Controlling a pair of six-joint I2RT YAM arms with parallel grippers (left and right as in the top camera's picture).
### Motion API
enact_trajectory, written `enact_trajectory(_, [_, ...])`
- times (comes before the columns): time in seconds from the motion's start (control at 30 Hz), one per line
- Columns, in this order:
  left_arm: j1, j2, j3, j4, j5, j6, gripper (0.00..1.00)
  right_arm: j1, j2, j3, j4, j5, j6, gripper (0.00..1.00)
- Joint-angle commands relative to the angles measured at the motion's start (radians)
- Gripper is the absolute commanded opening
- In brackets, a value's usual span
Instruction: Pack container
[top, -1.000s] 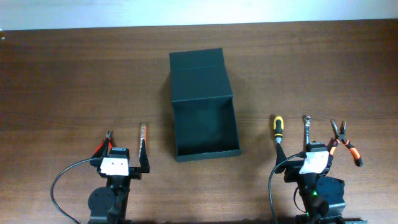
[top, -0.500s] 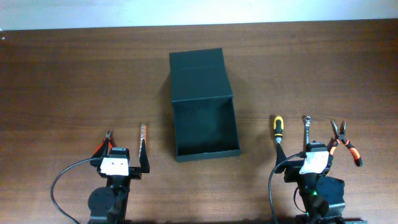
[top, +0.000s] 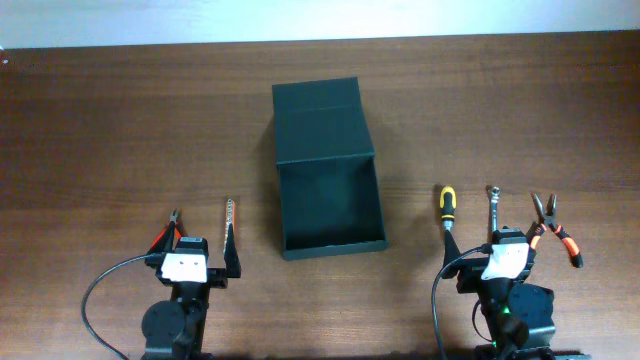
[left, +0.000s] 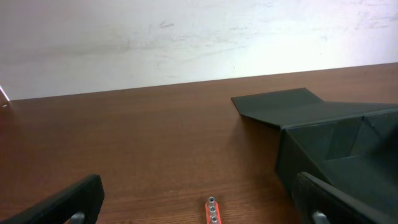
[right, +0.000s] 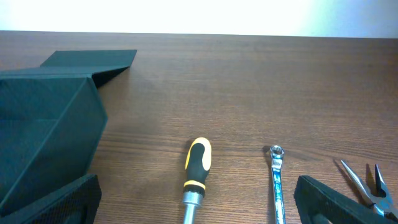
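The container (top: 330, 215) is a dark green-black box in the middle of the table. It stands open, with its flap lid (top: 322, 118) folded back on the far side. It also shows in the left wrist view (left: 336, 146) and the right wrist view (right: 43, 124). My left gripper (top: 198, 255) is open and empty, left of the box. An orange-handled tool (top: 166, 236) lies on the table below the left jaws (left: 212, 210). My right gripper (top: 505, 250) is open and empty over a yellow-black screwdriver (right: 198, 167) and a wrench (right: 277, 180).
A thin orange-red tool (top: 228, 226) lies between my left gripper and the box. Orange-handled pliers (top: 555, 230) lie right of the wrench, also in the right wrist view (right: 367, 186). A pale wall runs behind the table's far edge (left: 186, 84).
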Motion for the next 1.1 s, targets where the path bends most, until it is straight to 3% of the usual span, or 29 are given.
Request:
enact_trajectory(0.0, [-0.005,-0.01,-0.009,0.003,-0.003,-0.006,0.99,0.005,-0.009,-0.006,-0.004,-0.01,0.0,0.99])
enact_trajectory(0.53, [-0.005,-0.01,-0.009,0.004,-0.003,-0.006,0.99,0.005,-0.009,-0.006,-0.004,-0.002,0.0,0.99])
enact_trajectory(0.6, [-0.004,-0.01,-0.009,0.045,-0.029,-0.006,0.99,0.005,-0.007,-0.006,0.0,-0.005,0.07,0.99])
enact_trajectory(0.67, [-0.002,-0.01,-0.005,0.092,-0.029,-0.079,0.99,0.005,-0.007,0.005,0.031,-0.05,0.154,0.99])
enact_trajectory(0.87, [-0.002,0.067,0.207,-0.181,-0.014,-0.078,0.99,0.003,0.047,0.15,0.105,-0.051,0.151,0.99])
enact_trajectory(1.07, [-0.002,0.409,0.597,-0.444,-0.014,-0.077,0.99,0.004,0.393,0.549,-0.22,-0.055,0.151,0.99])
